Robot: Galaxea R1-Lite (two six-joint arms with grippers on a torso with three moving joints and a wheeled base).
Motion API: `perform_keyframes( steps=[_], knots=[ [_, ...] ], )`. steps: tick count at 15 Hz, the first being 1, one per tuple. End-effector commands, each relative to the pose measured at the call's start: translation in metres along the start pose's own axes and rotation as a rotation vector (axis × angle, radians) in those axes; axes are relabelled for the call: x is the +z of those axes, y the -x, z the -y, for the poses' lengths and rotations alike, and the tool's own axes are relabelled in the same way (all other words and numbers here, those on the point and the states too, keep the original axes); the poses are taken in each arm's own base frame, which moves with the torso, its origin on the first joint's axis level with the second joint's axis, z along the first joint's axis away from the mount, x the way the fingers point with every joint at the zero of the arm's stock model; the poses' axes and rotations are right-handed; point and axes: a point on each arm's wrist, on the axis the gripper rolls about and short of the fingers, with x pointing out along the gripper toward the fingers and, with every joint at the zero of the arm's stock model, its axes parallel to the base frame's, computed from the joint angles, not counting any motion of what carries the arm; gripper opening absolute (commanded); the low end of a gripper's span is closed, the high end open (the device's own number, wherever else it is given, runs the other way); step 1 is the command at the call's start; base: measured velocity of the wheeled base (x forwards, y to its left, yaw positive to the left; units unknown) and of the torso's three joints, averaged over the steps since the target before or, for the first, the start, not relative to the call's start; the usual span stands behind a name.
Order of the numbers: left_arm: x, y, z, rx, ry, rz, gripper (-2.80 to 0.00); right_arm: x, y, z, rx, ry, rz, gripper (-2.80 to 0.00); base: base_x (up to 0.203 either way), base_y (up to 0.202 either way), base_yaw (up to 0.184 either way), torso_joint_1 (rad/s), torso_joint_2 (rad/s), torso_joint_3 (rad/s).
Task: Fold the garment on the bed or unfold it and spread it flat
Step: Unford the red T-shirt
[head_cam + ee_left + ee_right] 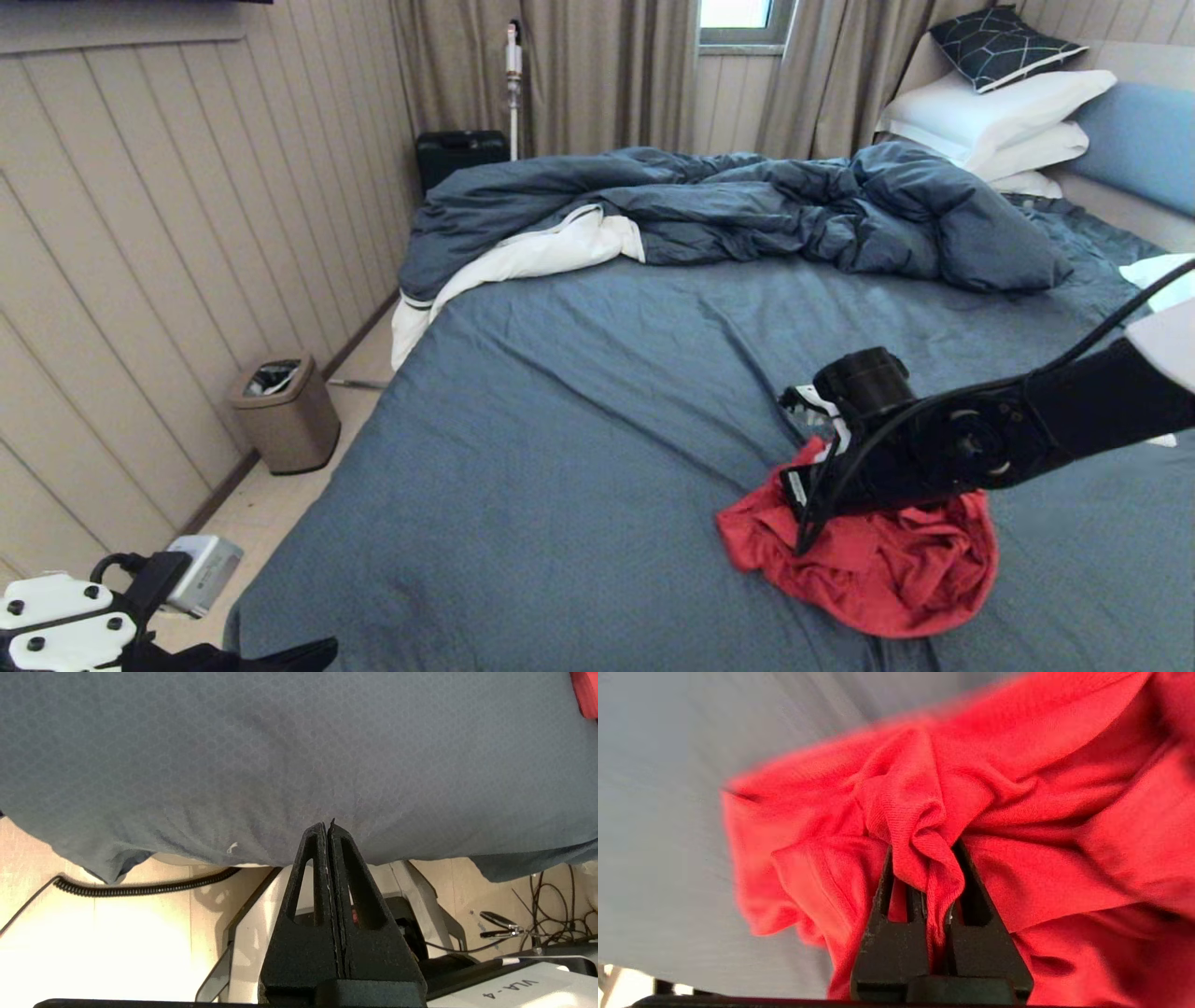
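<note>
The garment (868, 560), a bright red T-shirt, lies crumpled in a heap on the bed (579, 401) near its front right. My right arm reaches in from the right, and my right gripper (805, 504) presses into the heap's left side. In the right wrist view the right gripper (922, 847) is shut on a bunched fold of the garment (1041, 812), with red cloth squeezed between its fingers. My left gripper (325, 828) is shut and empty, low at the bed's front edge, tips clear of the sheet (280, 756). A corner of the garment (586, 693) shows far off.
A rumpled dark blue duvet (747, 205) lies across the far half of the bed, with white pillows (999, 112) stacked at the back right. A beige bin (285, 411) stands on the floor by the left wall. Cables (140, 887) lie on the floor below the bed edge.
</note>
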Motion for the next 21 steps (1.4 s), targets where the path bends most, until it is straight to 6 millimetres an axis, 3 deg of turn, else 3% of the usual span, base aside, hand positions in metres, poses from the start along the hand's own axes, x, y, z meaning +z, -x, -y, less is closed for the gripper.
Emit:
perform_keyframes(
  steps=[1,8,11,16,18,19,21],
  knots=[
    [0.000,-0.005,0.000,0.008,0.002,-0.012,-2.80,0.019,0.014,-0.016,0.030,0.023,0.057,-2.80,0.000,0.000,0.000,0.000,0.00,0.000],
    [0.003,-0.009,0.002,0.007,-0.003,-0.010,-2.80,0.061,0.017,-0.109,0.175,0.158,0.092,-2.80,0.000,0.000,0.000,0.000,0.00,0.000],
    [0.003,-0.010,0.002,0.010,-0.005,-0.015,-2.80,0.045,0.014,-0.153,0.235,0.250,0.055,-2.80,0.000,0.000,0.000,0.000,0.00,0.000],
    [0.002,-0.010,0.002,0.009,-0.005,-0.017,-2.80,0.035,0.015,-0.179,0.280,0.307,0.065,-2.80,0.000,0.000,0.000,0.000,0.00,0.000],
    [0.002,-0.010,0.002,0.010,-0.003,-0.019,-2.80,0.033,0.009,-0.180,0.274,0.315,0.052,-2.80,0.000,0.000,0.000,0.000,0.00,0.000],
    [0.002,-0.010,0.002,0.010,-0.003,-0.019,-2.80,0.033,0.009,-0.179,0.272,0.312,0.051,0.00,0.000,0.000,0.000,0.000,0.00,0.000],
    [0.002,-0.010,0.002,0.010,-0.003,-0.019,-2.80,0.036,0.013,-0.176,0.270,0.308,0.060,0.00,0.000,0.000,0.000,0.000,0.00,0.000]
  ],
)
